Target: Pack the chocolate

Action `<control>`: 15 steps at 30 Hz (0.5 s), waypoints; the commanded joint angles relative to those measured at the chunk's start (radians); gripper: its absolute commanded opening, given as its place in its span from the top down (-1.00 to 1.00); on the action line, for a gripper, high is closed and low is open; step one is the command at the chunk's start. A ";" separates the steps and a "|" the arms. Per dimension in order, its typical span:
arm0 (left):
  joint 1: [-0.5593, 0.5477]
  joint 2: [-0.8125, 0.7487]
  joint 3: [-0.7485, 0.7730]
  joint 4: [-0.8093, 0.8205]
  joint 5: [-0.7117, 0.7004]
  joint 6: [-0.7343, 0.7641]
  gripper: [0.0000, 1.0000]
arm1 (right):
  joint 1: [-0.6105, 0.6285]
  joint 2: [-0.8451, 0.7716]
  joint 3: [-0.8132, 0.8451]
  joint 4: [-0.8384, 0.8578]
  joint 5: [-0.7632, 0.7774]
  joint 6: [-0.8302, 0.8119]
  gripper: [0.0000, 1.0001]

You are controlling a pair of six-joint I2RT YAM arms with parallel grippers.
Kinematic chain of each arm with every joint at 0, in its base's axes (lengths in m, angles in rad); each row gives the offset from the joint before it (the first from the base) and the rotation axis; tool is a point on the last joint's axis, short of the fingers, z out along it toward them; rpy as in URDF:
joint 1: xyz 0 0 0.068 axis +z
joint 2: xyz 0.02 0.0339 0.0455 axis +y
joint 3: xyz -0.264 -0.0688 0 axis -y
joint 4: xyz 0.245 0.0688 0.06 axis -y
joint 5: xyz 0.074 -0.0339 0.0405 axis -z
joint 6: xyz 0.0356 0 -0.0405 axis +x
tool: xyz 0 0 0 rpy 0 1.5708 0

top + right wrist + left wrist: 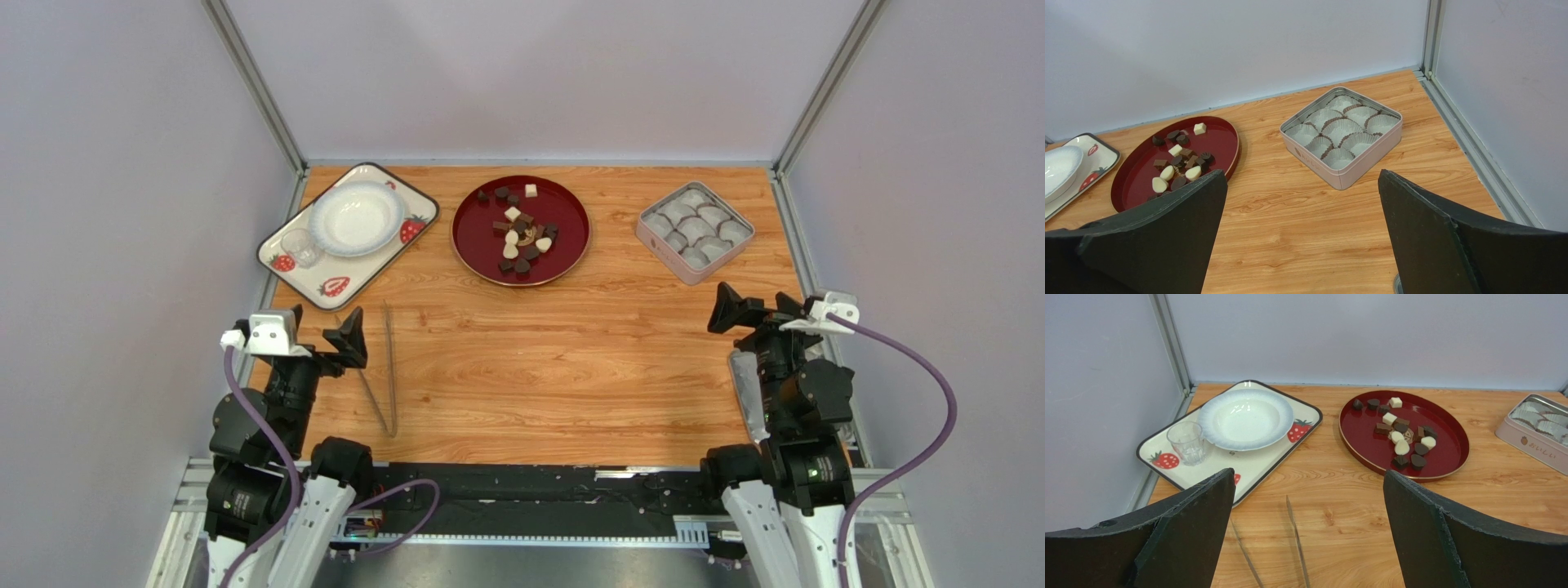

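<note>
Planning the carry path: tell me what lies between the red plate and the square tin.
Only bare wooden table between the red plate and the square tin, shown in the top external view.

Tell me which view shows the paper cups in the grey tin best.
The right wrist view: the grey tin sits close and unblocked, each of the paper cups distinct. The top external view shows them small from above; the left wrist view catches only part of the tin at its right edge.

Bare desk (552, 368) spans the frame's centre; tongs (390, 368) lie lower left, while tray (307, 276), red plate (470, 239) and tin (666, 257) line the top.
</note>
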 commanded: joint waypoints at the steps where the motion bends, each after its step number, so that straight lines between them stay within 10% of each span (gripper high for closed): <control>1: -0.009 -0.022 -0.007 0.020 -0.011 -0.007 -0.98 | 0.004 0.060 0.059 -0.007 -0.078 0.047 -0.99; 15: -0.021 -0.065 0.007 -0.035 -0.059 -0.076 -0.98 | 0.009 0.612 0.257 -0.058 -0.408 0.129 -0.99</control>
